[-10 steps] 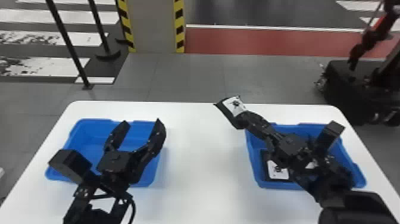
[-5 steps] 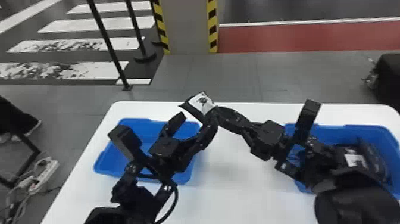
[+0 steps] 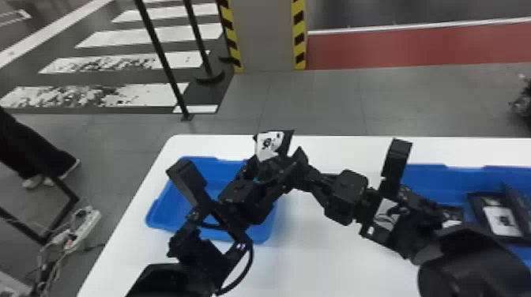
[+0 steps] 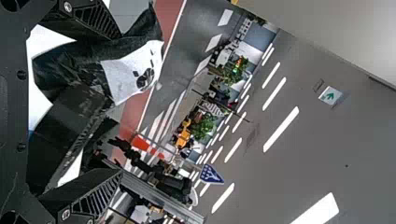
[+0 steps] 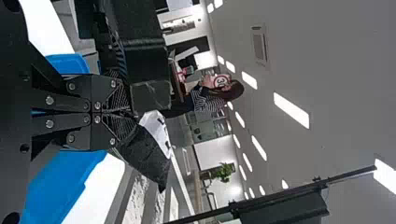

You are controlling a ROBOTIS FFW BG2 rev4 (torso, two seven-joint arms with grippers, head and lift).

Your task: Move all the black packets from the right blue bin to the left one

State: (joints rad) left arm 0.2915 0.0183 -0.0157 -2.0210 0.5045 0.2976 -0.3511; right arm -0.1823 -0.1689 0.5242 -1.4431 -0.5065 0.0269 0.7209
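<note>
How many packets have been moved cannot be told, since the floor of the left blue plastic bin (image 3: pixel 168 215) is partly hidden by the arms. One soft black packet with a white label (image 3: pixel 272 144) is held pinched by the right gripper (image 5: pixel 129 112), raised near that bin's far right corner, between the spread fingers of the left gripper (image 4: pixel 117 103). Its delivery is not yet done; a handover is presumably meant. At least two other black packets (image 3: pixel 503 223) are seen in the right blue plastic bin (image 3: pixel 430 179), well to the left bin's right, and have to be brought across.
</note>
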